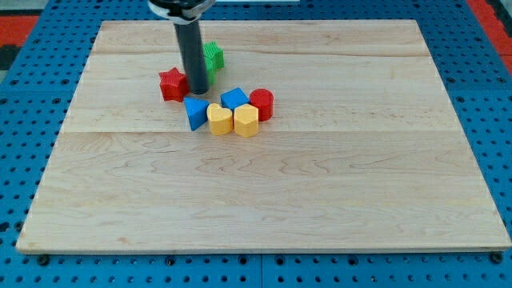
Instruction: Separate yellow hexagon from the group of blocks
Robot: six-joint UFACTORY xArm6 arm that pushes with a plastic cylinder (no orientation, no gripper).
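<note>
The table point(320, 184), a pale wooden board on a blue pegboard point(24, 96), fills most of the view. All the blocks sit in one cluster in its upper left part.

The rod point(192, 56) comes down from the view's top, and my tip point(197, 93) rests on the table. There is no hand on this arm, only the rod, so nothing can be said of it being apart or together.

Taking the yellow hexagon point(246, 121) as the landmark: it lies at the lower right edge of the cluster. A second yellow block point(220, 119), with a notched top like a heart, is touching it on its left. The blue triangle point(194, 112) lies further left, just beside that second yellow block. The blue cube point(234, 99) is just above the hexagon and a little to its left, seemingly touching. The red cylinder point(262, 104) is just above and to the right of the hexagon, close enough that I cannot tell if they touch.

The red star point(171, 84) is up and well to the left of the hexagon, just left of the rod. Two green blocks are furthest above the hexagon: a star and, just in front of it, one partly hidden behind the rod; its shape is unclear.

My tip is above and to the left of the hexagon, between the red star and the blue cube, just above the blue triangle.
</note>
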